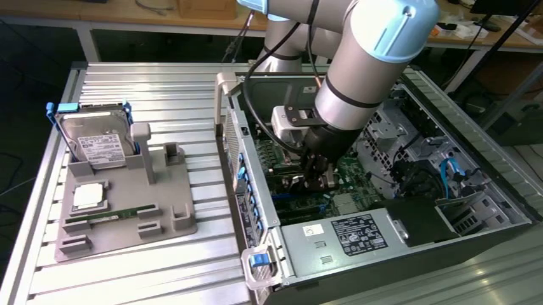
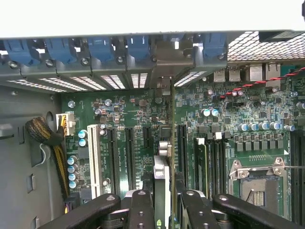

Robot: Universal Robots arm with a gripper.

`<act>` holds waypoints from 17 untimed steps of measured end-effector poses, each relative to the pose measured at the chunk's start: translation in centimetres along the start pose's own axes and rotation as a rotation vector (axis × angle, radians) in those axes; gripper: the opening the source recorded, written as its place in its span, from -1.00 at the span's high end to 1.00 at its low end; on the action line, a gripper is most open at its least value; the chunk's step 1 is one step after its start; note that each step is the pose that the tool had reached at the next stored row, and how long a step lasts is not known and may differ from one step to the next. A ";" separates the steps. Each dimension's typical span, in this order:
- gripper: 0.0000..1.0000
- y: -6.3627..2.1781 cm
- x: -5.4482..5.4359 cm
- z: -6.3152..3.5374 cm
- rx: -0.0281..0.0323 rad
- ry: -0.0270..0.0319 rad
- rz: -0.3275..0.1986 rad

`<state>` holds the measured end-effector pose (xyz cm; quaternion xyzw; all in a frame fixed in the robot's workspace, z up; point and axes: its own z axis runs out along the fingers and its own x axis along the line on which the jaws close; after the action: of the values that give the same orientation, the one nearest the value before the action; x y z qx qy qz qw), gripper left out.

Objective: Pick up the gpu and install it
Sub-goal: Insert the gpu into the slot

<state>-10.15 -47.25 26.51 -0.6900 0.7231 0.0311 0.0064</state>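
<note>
My gripper [image 1: 312, 173] is down inside the open computer case [image 1: 254, 190], just above the motherboard [image 1: 348, 171]. In the wrist view the gripper [image 2: 162, 202] is shut on the gpu [image 2: 162, 174]. The card shows edge-on as a thin light grey strip between the two black fingers [image 2: 142, 207]. It stands upright over the row of expansion slots [image 2: 129, 157], and its far end reaches the grey bracket opening [image 2: 164, 57] in the case's rear wall. Whether its edge sits in a slot is hidden by the card itself. From the exterior view the card is a dark shape [image 1: 307, 187] under the fingers.
A grey fixture [image 1: 170, 222] at the exterior view's left holds a hard drive in a blue frame [image 1: 95, 136], a processor [image 1: 89, 196] and a green RAM stick [image 1: 110, 216]. The power supply [image 1: 357, 232] and drive cages [image 1: 462, 210] crowd the case. Blue slot latches [image 2: 100, 47] line the rear wall.
</note>
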 end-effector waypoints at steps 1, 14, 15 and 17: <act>0.46 0.00 0.0 0.00 0.0001 0.0007 0.000; 0.46 -0.01 0.1 -0.01 0.0003 0.0065 0.000; 0.46 -0.01 0.1 -0.01 0.0003 0.0065 0.000; 0.46 -0.02 0.1 0.01 0.0003 0.0064 -0.001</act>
<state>-10.14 -47.30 26.50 -0.6904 0.7229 0.0288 0.0043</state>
